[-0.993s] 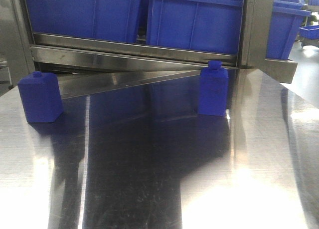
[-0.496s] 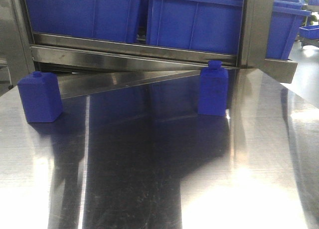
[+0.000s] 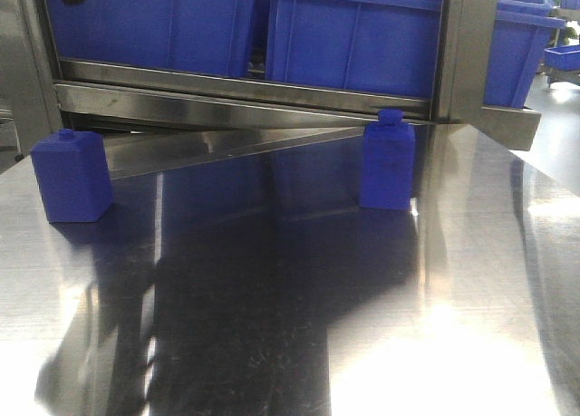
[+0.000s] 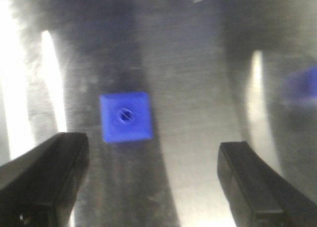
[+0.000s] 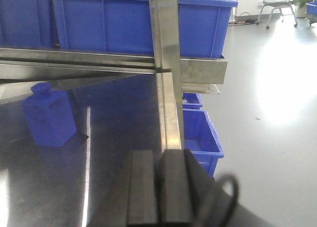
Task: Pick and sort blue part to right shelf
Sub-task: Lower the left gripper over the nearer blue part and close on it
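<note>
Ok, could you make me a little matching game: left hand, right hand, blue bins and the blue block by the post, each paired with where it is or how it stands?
Things:
1. left hand
2. right hand
3. blue bins
4. blue block by the post

Places or states:
A. up on the shelf
B. shut, holding nothing
C. standing on the steel table
D. open, over the other blue block

Pairs: 1-D, 2-B, 3-A, 4-C.

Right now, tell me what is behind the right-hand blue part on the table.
Behind the blue part runs the steel shelf rail, with blue bins above it. The part itself covers the spot directly behind it.
</note>
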You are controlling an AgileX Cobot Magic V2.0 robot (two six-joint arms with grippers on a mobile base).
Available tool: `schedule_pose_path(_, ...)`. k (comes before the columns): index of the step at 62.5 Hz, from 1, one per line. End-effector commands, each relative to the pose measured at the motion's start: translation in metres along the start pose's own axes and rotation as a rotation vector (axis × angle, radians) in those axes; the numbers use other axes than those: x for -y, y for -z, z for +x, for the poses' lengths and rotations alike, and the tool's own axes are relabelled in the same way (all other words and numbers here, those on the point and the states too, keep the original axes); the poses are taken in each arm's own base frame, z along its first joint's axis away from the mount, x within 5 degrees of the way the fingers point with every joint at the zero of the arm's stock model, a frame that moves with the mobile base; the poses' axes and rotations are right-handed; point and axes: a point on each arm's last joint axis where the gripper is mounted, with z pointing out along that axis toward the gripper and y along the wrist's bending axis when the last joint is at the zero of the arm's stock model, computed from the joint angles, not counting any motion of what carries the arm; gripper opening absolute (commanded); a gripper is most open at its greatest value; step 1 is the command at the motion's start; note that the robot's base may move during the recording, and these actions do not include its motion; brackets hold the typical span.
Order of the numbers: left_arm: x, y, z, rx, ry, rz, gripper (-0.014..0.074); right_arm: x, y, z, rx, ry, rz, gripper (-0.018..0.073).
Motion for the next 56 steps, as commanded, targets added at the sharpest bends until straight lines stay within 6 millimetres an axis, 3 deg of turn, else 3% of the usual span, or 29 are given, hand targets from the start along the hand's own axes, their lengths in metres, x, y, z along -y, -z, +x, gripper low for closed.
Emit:
schedule_pose_path(1,0.005,0.005,-0.014,0.036,0.015,0.003,0.0589,-0.002,0.004,-0.017,0.139,0.004,-0.013,0.0038)
schedule_pose_path(27,-0.005,-0.087,-0.013,-0.223,0.024,-0.110,0.0589,-0.002,0.004,-0.017,0.139,0.004,-0.013,0.0038)
schedule_pose_path(42,-0.008,-0.116,-0.010,-0.284,0.019,-0.137,0.0589,-0.002,0.004,-0.017,0.139,0.004,-0.013,0.0038)
schedule_pose_path(56,-0.008,-0.124,-0.009,-0.305,0.027,-0.130,0.0581,-0.002,0.004,-0.017,0.139,0.004,-0.013,0.0038)
